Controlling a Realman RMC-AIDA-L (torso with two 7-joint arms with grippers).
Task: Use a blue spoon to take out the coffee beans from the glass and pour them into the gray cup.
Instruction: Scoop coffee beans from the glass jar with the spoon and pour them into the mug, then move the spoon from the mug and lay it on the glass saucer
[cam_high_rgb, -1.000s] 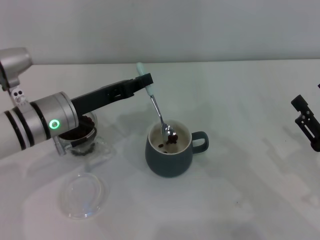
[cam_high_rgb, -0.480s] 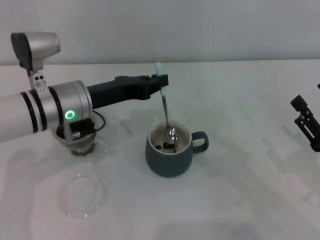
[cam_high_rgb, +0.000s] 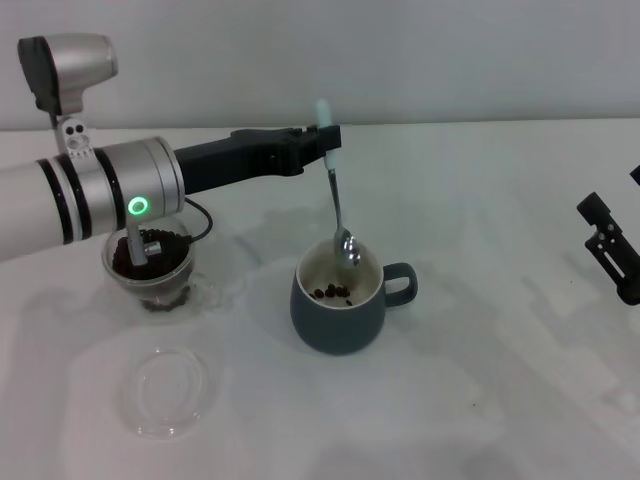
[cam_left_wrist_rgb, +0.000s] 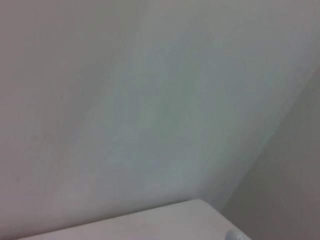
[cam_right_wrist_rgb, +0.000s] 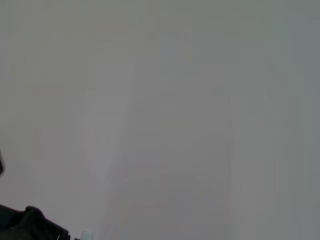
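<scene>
Gripping the pale handle end of the spoon (cam_high_rgb: 336, 193) near the top centre of the head view, the left gripper (cam_high_rgb: 322, 142) is clamped on it so the shaft hangs almost straight down — a hold that lets the metal bowl reach into a vessel while the fingers stay well above the rim. That bowl sits just at the mouth of the cup (cam_high_rgb: 343, 304), middle of the frame, and looks empty; a few beans (cam_high_rgb: 334, 292) lie on the cream floor inside, so my reading is that a scoop has been tipped out there.

At centre left, the glass (cam_high_rgb: 150, 273) stands partly behind the left forearm and holds a dark mass of beans. It is near the cup but apart from it, which keeps each carry short. A flat clear dish (cam_high_rgb: 165, 390) lies at lower left, out of the path between the two.

At the right edge, the right gripper (cam_high_rgb: 608, 243) is parked well away from everything; its fingers are apart. Plenty of beans remain in the glass, so the job seems early on.
</scene>
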